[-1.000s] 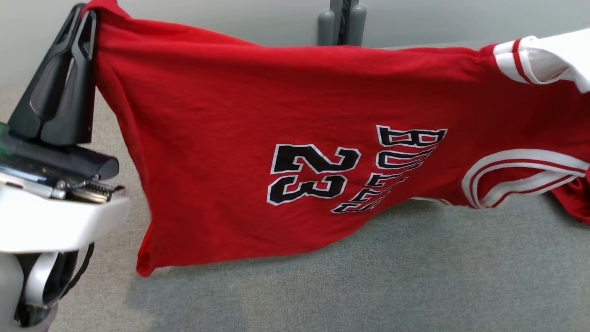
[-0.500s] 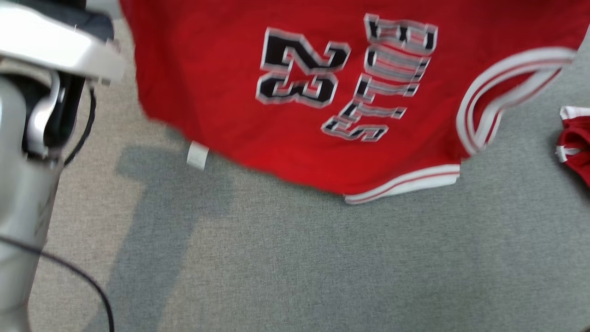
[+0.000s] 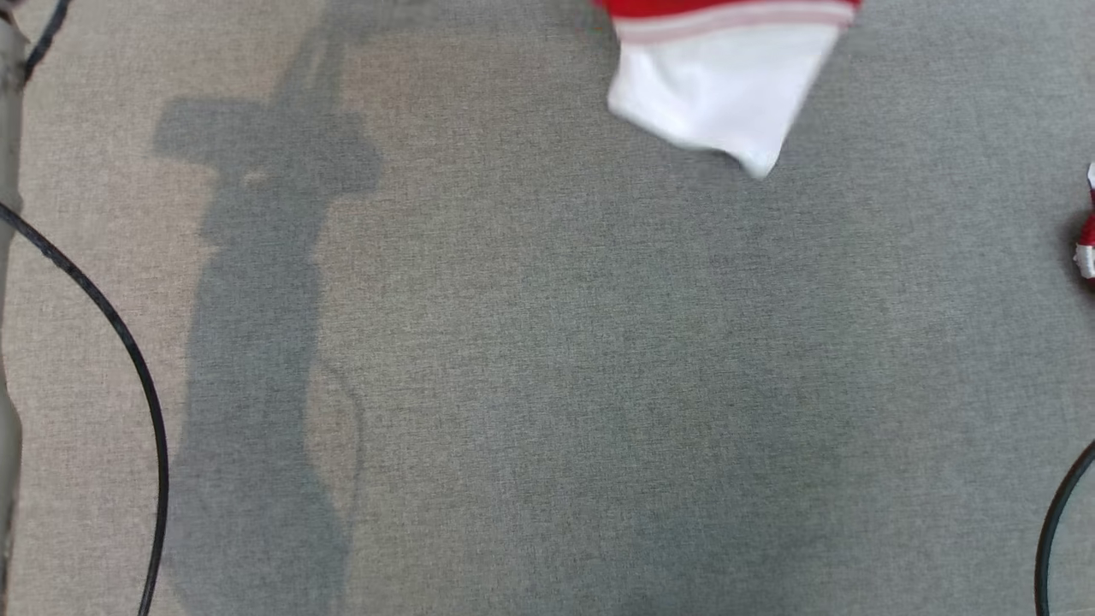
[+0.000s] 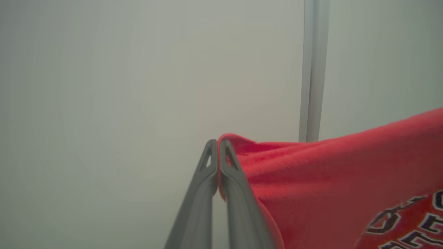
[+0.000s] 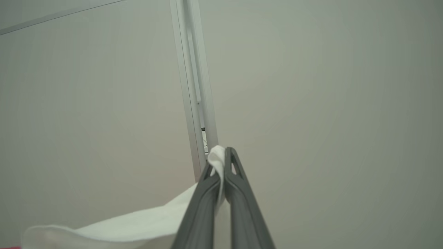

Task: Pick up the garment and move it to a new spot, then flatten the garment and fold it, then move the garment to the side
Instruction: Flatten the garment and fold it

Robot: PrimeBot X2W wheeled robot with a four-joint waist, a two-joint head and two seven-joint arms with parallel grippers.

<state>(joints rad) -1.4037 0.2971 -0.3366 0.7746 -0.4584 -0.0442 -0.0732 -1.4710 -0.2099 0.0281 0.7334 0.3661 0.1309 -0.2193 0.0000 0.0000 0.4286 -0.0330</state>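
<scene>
Held aloft at two ends, a red jersey with white sleeves (image 4: 328, 180) spans the gap between the robot's arms. The left gripper (image 4: 218, 141) is clenched on a red edge of the cloth, which runs off to that wrist view's right, black white-edged lettering (image 4: 408, 221) showing low on it. The right gripper (image 5: 219, 157) is clenched on a fold of white sleeve fabric that trails away to its view's lower left. The jersey's long axis thus lies crosswise, red body end at the robot's left and white sleeve end at its right. From the head camera, a blurred white sleeve with a striped band (image 3: 719, 94) dangles from the top edge, tip pointing down the view, above a grey woven surface (image 3: 547, 385); contact cannot be told. A black cable (image 3: 128, 342) curves at the left beside an arm's shadow (image 3: 257, 342), and a red-and-white scrap (image 3: 1088, 239) lies at the right edge
</scene>
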